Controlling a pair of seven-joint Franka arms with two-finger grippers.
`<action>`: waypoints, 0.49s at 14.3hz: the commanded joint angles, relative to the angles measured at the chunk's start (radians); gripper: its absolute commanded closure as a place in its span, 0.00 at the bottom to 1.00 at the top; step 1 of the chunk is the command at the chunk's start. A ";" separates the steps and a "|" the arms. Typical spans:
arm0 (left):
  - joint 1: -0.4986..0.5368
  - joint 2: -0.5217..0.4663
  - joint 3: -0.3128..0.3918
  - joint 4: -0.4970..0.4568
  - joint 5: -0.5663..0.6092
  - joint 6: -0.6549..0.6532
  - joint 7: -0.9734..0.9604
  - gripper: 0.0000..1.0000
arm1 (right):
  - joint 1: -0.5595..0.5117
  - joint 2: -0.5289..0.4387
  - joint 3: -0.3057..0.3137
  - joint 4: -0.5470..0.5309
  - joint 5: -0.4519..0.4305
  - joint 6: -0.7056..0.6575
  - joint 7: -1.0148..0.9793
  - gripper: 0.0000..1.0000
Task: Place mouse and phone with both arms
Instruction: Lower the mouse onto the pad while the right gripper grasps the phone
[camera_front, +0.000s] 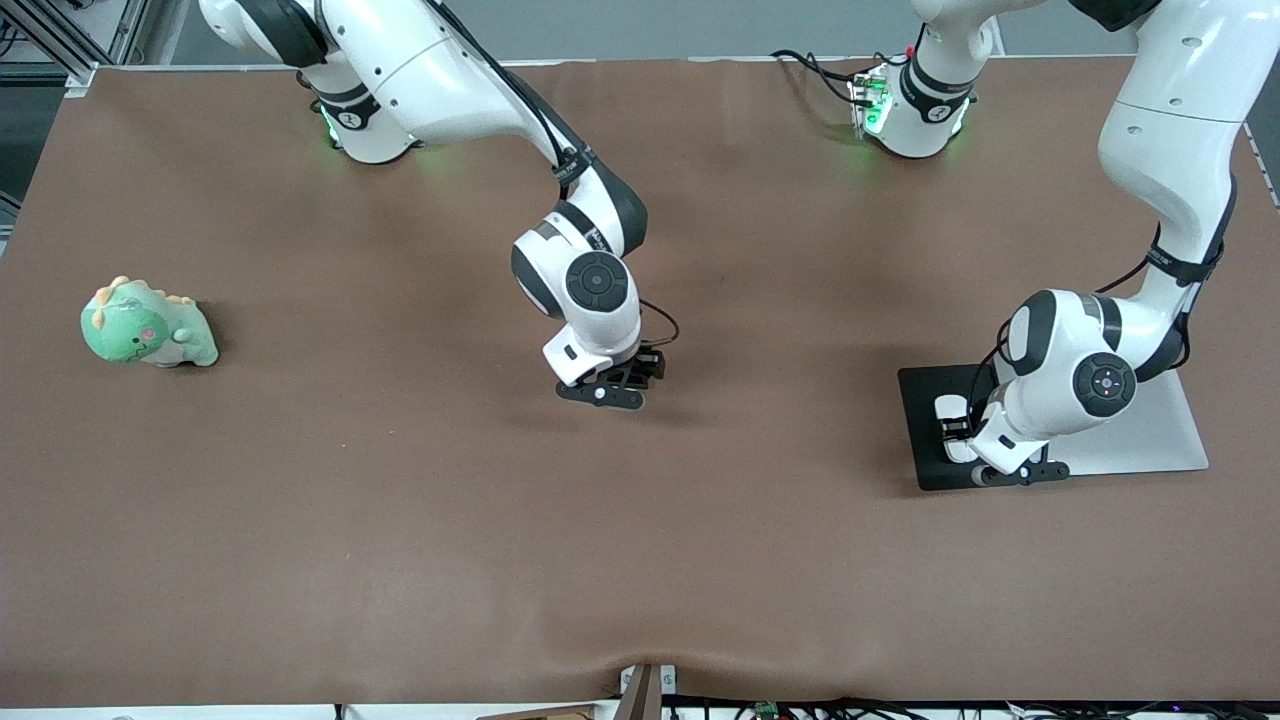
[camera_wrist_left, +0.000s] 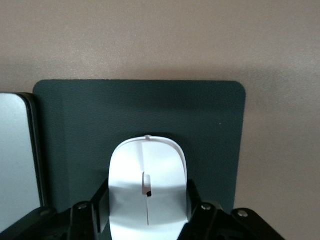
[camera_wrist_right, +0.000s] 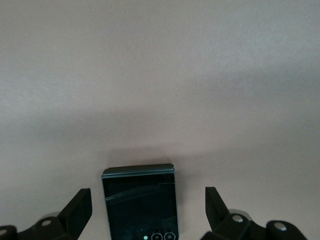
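Though well apart from both arms, dinosaur toy (camera_front: 148, 326) on table (camera_front: 400, 550).

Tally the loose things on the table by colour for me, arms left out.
White: 1, the mouse
Black: 2, the phone and the mouse pad
Silver: 1, the laptop
Green: 1, the dinosaur toy
Total: 5

Between the left gripper's (camera_wrist_left: 148, 212) matt black fingers, the mouse (camera_wrist_left: 148, 192) looks like smooth, glossy white plastic, and the mouse pad (camera_wrist_left: 200, 120) under it is matt and finely grained. Beside that pad lies a smooth silvery slab (camera_wrist_left: 17, 160). Between the right gripper's (camera_wrist_right: 148, 212) fingers, the phone (camera_wrist_right: 140, 202) shows a glossy black face on the matt brown table cover (camera_wrist_right: 160, 75).
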 joint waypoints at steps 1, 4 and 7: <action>0.013 -0.005 -0.006 -0.008 0.029 0.016 0.007 0.37 | 0.022 0.038 -0.007 0.033 0.001 0.012 0.034 0.00; 0.019 -0.005 -0.006 -0.008 0.029 0.016 0.007 0.18 | 0.027 0.049 -0.007 0.012 0.004 0.080 0.065 0.00; 0.016 -0.019 -0.009 -0.007 0.027 0.004 -0.003 0.00 | 0.033 0.063 -0.007 0.012 0.003 0.094 0.072 0.00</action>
